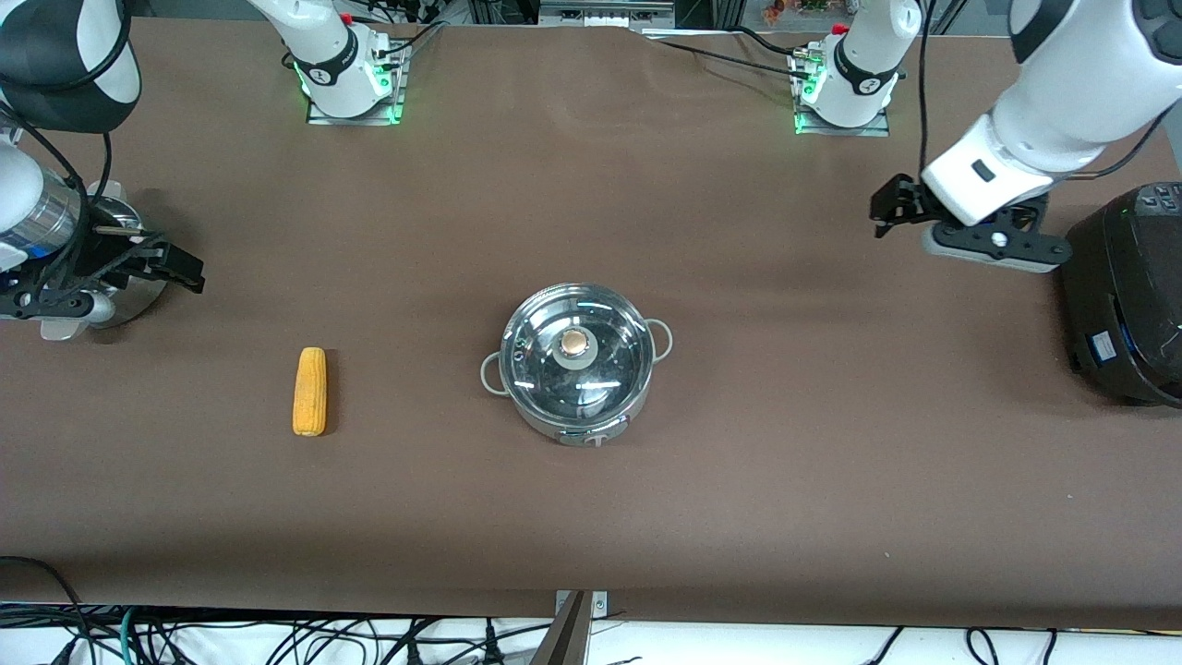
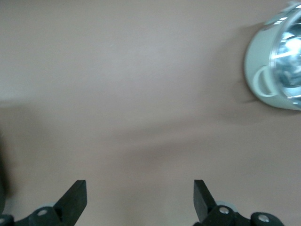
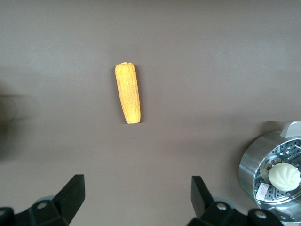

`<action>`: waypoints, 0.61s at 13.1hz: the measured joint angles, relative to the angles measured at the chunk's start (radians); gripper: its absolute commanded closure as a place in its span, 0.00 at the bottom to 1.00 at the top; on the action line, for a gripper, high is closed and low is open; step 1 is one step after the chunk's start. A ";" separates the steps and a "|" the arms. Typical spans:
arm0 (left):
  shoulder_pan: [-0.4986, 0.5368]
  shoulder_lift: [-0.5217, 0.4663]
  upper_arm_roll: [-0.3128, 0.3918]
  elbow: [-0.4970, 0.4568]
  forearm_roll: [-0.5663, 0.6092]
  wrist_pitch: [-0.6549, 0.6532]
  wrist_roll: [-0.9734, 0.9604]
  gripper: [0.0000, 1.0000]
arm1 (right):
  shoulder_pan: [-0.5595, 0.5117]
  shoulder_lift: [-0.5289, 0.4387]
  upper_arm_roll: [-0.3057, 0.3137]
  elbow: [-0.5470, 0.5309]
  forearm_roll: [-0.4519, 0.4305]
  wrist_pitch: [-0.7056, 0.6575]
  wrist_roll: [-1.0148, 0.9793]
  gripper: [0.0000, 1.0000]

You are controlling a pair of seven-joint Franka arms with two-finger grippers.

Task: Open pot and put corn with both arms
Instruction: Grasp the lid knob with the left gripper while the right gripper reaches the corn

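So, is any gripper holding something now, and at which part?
Nothing is held. The left gripper and the right gripper are both open and empty; the corn lies on the table and the pot is lidded.

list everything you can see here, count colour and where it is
pot: 1, shiny steel with clear glass lid on and tan knob, mid-table
corn: 1, yellow-orange, lying on the table beside the pot, toward the right arm's end
steamer basket: 1, perforated steel, at the right arm's end
bun: 1, pale, in the steamer basket
rice cooker: 1, black, at the left arm's end
table: 1, brown cover
left gripper: black, open, over bare table beside the rice cooker
right gripper: black, open, over the steamer basket's edge
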 measured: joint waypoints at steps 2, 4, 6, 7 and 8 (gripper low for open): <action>-0.079 0.092 -0.001 0.089 -0.001 0.005 -0.035 0.00 | 0.000 0.000 0.000 0.000 0.000 0.000 0.000 0.00; -0.172 0.228 -0.001 0.209 -0.001 0.023 -0.158 0.00 | 0.000 0.000 0.000 0.001 0.000 -0.001 0.000 0.00; -0.263 0.359 0.000 0.327 -0.001 0.078 -0.321 0.00 | 0.000 0.000 0.000 0.001 0.000 -0.001 0.000 0.00; -0.303 0.418 0.000 0.369 -0.001 0.128 -0.399 0.00 | 0.000 0.000 0.000 0.001 0.000 -0.001 0.000 0.00; -0.338 0.469 0.001 0.396 -0.001 0.195 -0.467 0.00 | 0.000 0.000 0.000 0.001 0.000 0.000 0.000 0.00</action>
